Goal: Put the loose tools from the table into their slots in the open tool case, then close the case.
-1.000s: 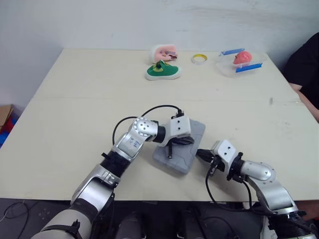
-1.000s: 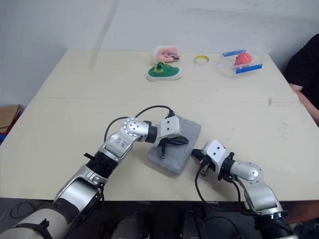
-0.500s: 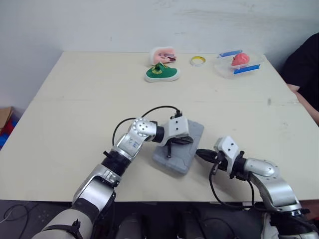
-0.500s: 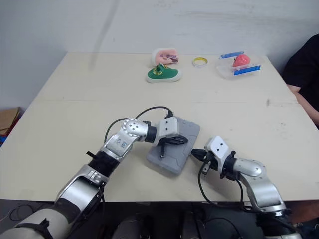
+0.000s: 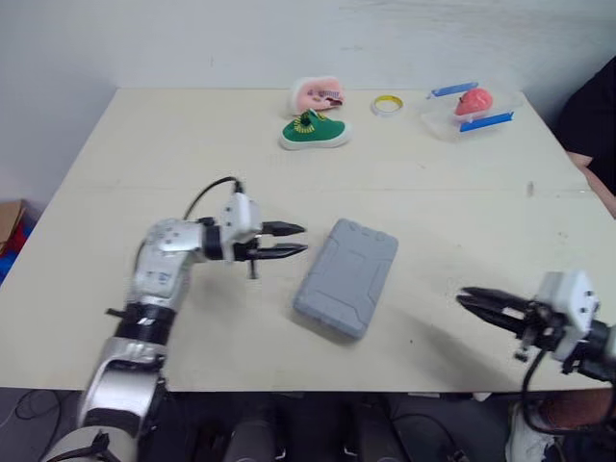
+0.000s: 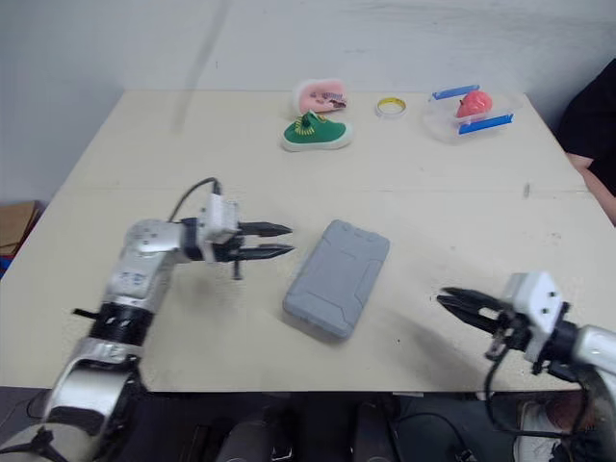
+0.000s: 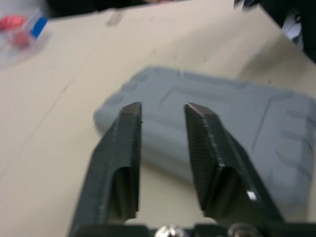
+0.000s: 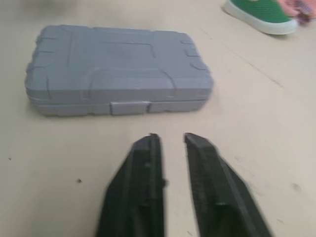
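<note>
With the tool case (image 5: 346,276) lying shut mid-table, the left gripper (image 5: 304,239) and right gripper (image 5: 460,297) are hovering either side, both slightly open and empty, so any finishing press is probably best landing squarely over the latch (image 8: 130,107).

A broad, pale cream table (image 5: 289,154) takes up most of the room in view. A thin seam (image 5: 433,190) runs straight across the table's top from side to side, about halfway back. Behind the table's far edge stands a plain white wall (image 5: 192,38), faintly scuffed. Left of the table, a brown cardboard box (image 5: 9,219) sits low on the floor. Below the table's near edge the floor (image 5: 38,404) is dark. The light is soft and even, and shadows on the table are weak.
</note>
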